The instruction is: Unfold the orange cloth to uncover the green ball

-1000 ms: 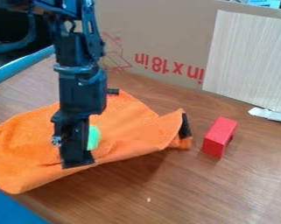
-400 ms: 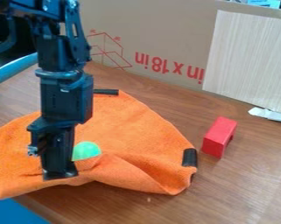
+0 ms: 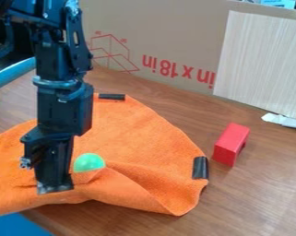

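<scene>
I see the gripper (image 3: 55, 188) at the left, on the near part of the orange cloth (image 3: 140, 138). During the last second it has moved a little to the left and toward the near side, and most of this movement was in the first part. The cloth has changed more: its right part, which was folded back before, now lies spread out, and its near corner reaches farther over the wooden table (image 3: 261, 189). The black piece (image 3: 200, 168) at its right edge has also come nearer. At the lower left, the cloth now covers more of the blue surface (image 3: 20, 227).

The green ball (image 3: 88, 162) is more open to my view than at first. It is on the cloth, just right of the gripper, with a raised fold at its near side. The red block (image 3: 230, 144) has stayed at the right, apart from the cloth.

I judge that the cloth was pulled by the gripper, because both shifted together. This makes the cloth flatter at the right, but it is still wrinkled around the ball and along the near edge. The gripper touches the cloth there; whether it is clamped on it, I cannot tell.
</scene>
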`<state>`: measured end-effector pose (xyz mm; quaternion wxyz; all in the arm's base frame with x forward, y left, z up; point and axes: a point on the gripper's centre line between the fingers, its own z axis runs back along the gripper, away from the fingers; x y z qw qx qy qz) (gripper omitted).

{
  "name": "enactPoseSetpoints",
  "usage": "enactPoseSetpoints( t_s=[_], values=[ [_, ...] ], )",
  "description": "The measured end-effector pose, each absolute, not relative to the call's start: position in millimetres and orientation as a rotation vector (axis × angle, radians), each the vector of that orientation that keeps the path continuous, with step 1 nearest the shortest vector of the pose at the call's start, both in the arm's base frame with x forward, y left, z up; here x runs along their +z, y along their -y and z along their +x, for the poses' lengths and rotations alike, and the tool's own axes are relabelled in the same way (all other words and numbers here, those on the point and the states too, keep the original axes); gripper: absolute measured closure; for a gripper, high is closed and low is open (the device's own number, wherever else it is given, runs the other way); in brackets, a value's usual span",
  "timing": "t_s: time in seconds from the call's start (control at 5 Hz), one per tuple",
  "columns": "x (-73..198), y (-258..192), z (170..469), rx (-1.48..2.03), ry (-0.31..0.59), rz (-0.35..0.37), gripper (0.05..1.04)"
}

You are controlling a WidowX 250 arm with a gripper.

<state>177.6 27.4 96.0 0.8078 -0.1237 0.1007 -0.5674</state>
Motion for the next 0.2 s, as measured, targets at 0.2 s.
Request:
enactPoseSetpoints(
  t_s=[0.2],
  values=[
    [96.1, -28.7, 176.2, -1.220, -0.220, -0.273, 0.604]
  ],
)
